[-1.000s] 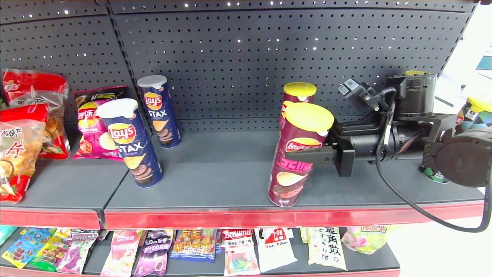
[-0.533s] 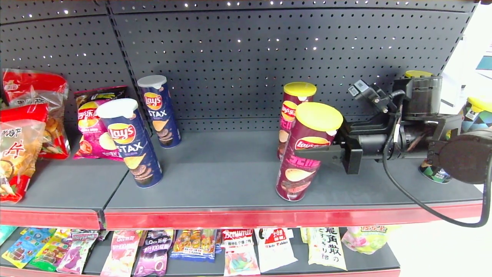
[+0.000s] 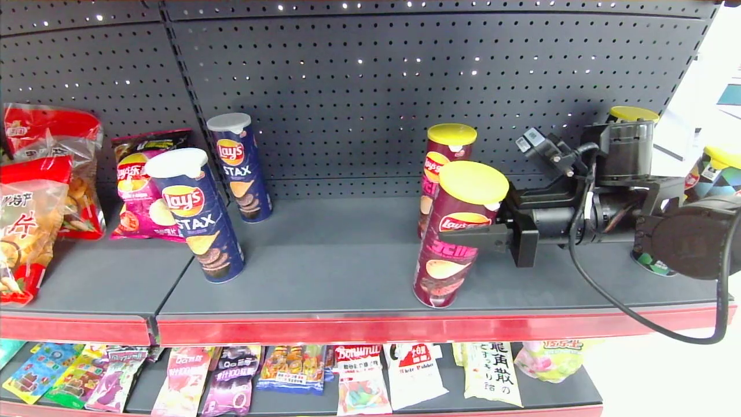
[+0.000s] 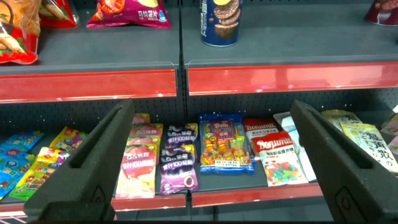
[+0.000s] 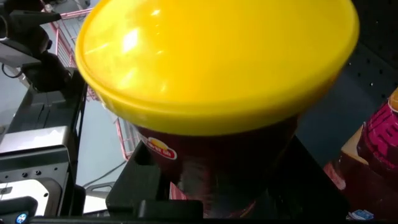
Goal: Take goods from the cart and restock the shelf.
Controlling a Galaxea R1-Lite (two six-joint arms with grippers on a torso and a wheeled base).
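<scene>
My right gripper (image 3: 472,234) is shut on a maroon chips can with a yellow lid (image 3: 454,231), gripping it from the right at mid height. The can leans slightly, its base at the shelf (image 3: 324,272) near the red front edge. In the right wrist view the can's yellow lid (image 5: 217,56) looms large, with the maroon body (image 5: 217,168) between the fingers. A second maroon can (image 3: 443,156) stands just behind it. My left gripper (image 4: 211,155) is open, hanging in front of the lower shelf of snack packets (image 4: 217,143).
Two blue chips cans (image 3: 197,214) (image 3: 240,168) stand at the shelf's left-middle, with snack bags (image 3: 145,185) further left. Another yellow-lidded can (image 3: 715,168) stands at the far right behind the arm. Bare shelf lies between the blue cans and the maroon ones.
The held can went right and back a little, then came slightly left and down, standing more upright near the shelf's front edge. The right arm shifted with it.
</scene>
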